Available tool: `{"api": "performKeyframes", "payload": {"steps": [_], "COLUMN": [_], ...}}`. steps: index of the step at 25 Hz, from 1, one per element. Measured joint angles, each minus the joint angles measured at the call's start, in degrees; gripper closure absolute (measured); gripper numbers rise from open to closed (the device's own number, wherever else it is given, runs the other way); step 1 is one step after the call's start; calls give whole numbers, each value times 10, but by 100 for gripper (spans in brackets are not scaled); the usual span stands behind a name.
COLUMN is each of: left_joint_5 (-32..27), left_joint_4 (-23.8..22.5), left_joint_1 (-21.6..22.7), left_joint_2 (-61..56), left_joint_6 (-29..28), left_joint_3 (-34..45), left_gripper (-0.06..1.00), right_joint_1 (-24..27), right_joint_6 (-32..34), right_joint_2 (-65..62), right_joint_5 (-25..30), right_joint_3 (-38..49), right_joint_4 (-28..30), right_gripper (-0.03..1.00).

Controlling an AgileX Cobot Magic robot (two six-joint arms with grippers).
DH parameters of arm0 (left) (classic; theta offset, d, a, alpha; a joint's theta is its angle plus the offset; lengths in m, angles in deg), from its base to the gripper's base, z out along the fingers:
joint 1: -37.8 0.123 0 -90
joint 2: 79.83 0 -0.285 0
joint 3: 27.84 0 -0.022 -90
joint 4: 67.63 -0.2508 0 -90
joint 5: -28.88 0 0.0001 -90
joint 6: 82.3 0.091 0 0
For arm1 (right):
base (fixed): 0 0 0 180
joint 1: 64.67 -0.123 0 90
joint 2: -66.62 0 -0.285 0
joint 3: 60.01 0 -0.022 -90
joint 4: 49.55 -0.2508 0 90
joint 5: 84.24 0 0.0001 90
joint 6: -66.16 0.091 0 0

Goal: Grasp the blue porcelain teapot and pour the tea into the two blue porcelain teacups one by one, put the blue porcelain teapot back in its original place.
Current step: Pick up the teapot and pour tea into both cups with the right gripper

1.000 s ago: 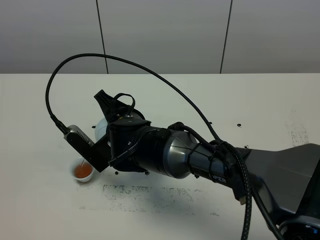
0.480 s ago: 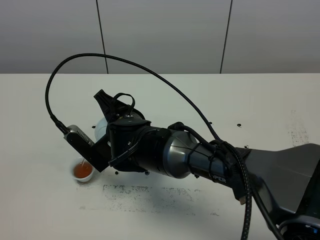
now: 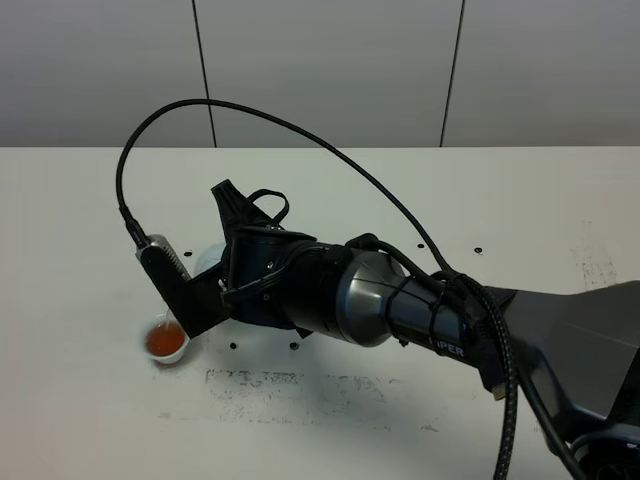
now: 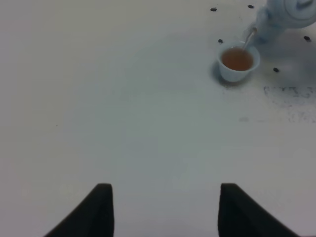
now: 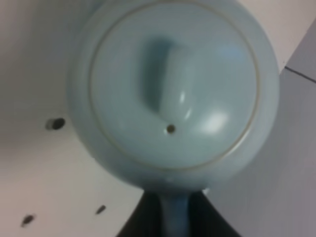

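My right gripper (image 3: 236,218) reaches across to the left and is shut on the loop handle (image 5: 173,217) of the pale blue teapot (image 5: 175,94). The knobbed lid fills the right wrist view. In the high view the arm hides most of the teapot (image 3: 208,258). In the left wrist view the teapot (image 4: 289,12) is tilted with its spout over a teacup (image 4: 238,61), and a thin stream seems to run into it. That teacup (image 3: 165,342) holds orange tea. The second teacup is hidden. My left gripper (image 4: 165,210) is open and empty.
The white table (image 3: 90,220) has small dark screw holes (image 3: 478,250) and a scuffed grey patch (image 3: 300,385) at the front. A black cable (image 3: 300,135) arches over the right arm. A grey panelled wall stands behind the table.
The right arm with the teapot has shifted a little. The teacup has stayed in place with tea in it.
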Motion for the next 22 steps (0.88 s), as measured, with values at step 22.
{"api": "performKeyframes", "payload": {"steps": [22], "left_joint_5": [0], "left_joint_4": [0], "left_joint_1": [0], "left_joint_2": [0], "left_joint_6": [1], "left_joint_3": [0], "left_gripper": [49], "right_joint_1": [48], "right_joint_6": [165], "right_joint_2": [-217], "right_joint_5": [-70], "right_joint_3": [193], "right_joint_4": [-504], "right_gripper": [92]}}
